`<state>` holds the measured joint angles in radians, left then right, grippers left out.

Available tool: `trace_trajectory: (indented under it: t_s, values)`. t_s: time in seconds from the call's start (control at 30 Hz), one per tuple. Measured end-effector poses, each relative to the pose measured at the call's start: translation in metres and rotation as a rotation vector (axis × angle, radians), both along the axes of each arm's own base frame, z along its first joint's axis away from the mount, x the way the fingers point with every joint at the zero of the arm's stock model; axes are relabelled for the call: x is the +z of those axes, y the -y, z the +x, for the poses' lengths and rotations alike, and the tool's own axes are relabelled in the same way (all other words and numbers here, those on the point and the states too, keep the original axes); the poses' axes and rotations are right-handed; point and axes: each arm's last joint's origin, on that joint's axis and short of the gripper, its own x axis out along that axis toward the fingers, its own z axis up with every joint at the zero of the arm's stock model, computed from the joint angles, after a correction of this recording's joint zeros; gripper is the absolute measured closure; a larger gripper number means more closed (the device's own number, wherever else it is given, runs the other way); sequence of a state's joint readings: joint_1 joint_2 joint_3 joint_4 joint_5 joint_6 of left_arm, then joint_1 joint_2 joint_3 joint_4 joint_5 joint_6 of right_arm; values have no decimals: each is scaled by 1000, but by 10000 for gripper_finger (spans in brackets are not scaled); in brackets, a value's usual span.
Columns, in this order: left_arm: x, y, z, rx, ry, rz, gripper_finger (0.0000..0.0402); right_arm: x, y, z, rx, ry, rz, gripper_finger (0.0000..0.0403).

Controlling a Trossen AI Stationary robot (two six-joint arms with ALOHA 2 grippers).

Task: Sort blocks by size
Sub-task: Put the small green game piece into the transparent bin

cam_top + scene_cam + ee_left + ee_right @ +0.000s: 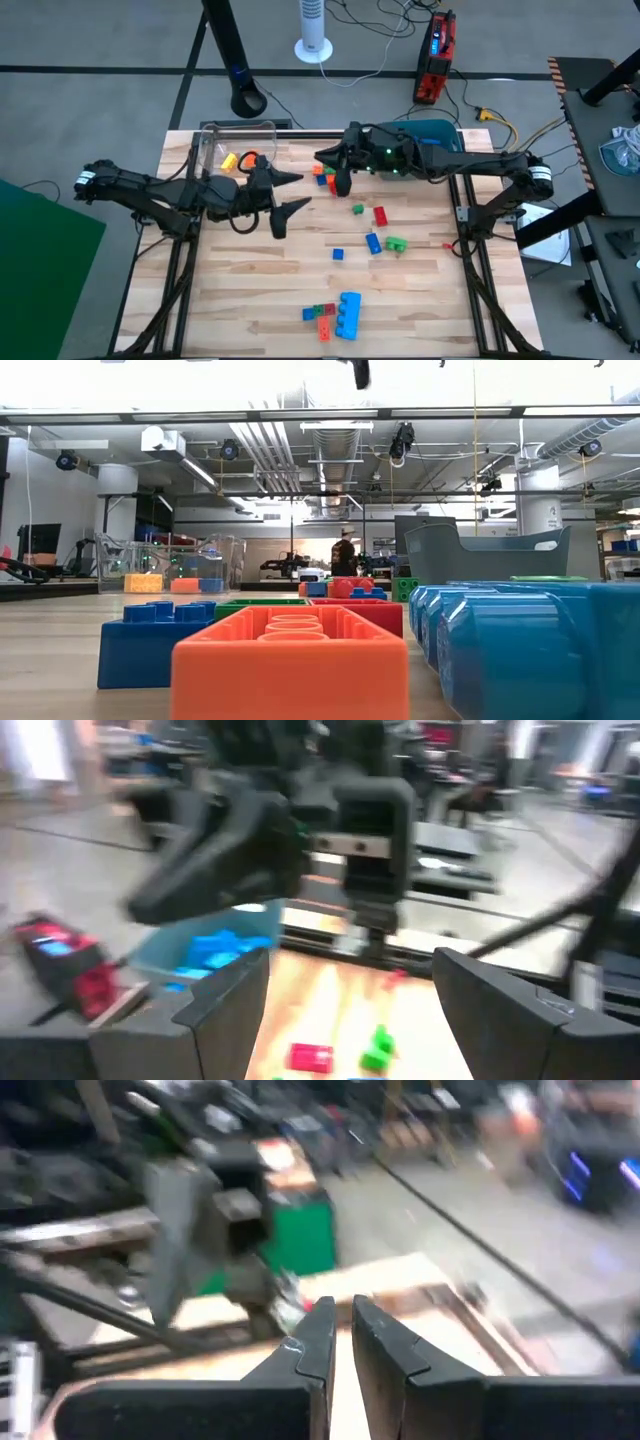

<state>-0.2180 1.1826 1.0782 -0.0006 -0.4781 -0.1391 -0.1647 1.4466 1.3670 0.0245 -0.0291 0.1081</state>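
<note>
Blocks lie scattered on the wooden table (240,300). A small orange, blue and red cluster (323,177) sits mid-far, and green (357,209), red (380,215), blue (373,242) and green (396,243) blocks lie at centre right. A big blue block (348,315) lies at the front beside smaller ones (320,316). My left gripper (292,194) is open left of centre, with nothing between its fingers (350,1020). My right gripper (340,184) is held high beside the far cluster, fingers together (340,1335), and no block shows between them.
A clear plastic box (236,150) at the far left holds yellow and orange blocks. A teal tub (436,133) at the far right, under my right arm, holds blue blocks (212,950). The near left part of the table is bare wood.
</note>
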Motion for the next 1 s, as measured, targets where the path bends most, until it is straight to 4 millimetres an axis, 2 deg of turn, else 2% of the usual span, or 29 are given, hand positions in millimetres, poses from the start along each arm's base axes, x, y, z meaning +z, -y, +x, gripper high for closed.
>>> trace_trajectory:
  t_s: [0.17, 0.63, 0.73, 0.87, 1.0]
  values:
    - [-2, -2, 1, 89, -8, 12, 134, -11, 3, -9, -98, -141, 91, 376]
    - [-5, -2, 1, 89, -41, 9, 134, -16, 13, -6, -158, -136, 165, 376]
    - [-8, -4, -7, 100, -84, -43, 134, -15, 17, -8, -239, -137, 253, 376]
    - [-5, -9, -28, 157, -171, -125, 134, -12, 31, -9, -334, -196, 356, 376]
    - [4, -14, -47, 178, -262, -133, 134, -9, 43, 2, -311, -227, 371, 376]
